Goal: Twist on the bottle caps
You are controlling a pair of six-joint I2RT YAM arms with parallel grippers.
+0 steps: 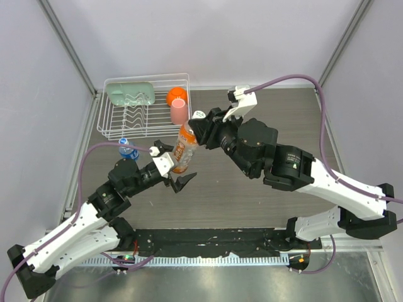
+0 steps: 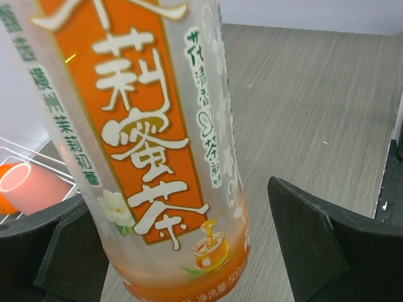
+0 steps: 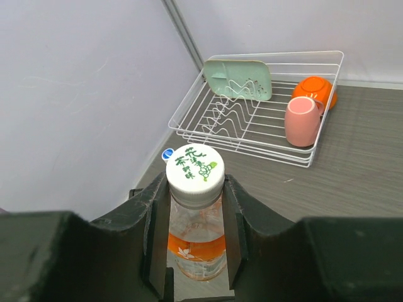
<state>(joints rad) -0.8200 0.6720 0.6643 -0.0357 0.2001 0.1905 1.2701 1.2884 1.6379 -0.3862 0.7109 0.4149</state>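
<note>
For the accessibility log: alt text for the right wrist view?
The right gripper is shut on the orange-drink bottle, just below its white cap. Behind, a white wire dish rack holds a green tray, a pink cup and an orange cup.

Two clear bottles: one orange-label bottle (image 1: pixel 183 151), one blue-label bottle (image 1: pixel 128 151). Two caps: one white cap (image 3: pixel 195 167), one bluish cap (image 3: pixel 167 154). One wire rack (image 1: pixel 135 121), one green tray (image 1: pixel 130 94), one pink cup (image 1: pixel 179 112), one orange cup (image 1: pixel 177 95).
</note>
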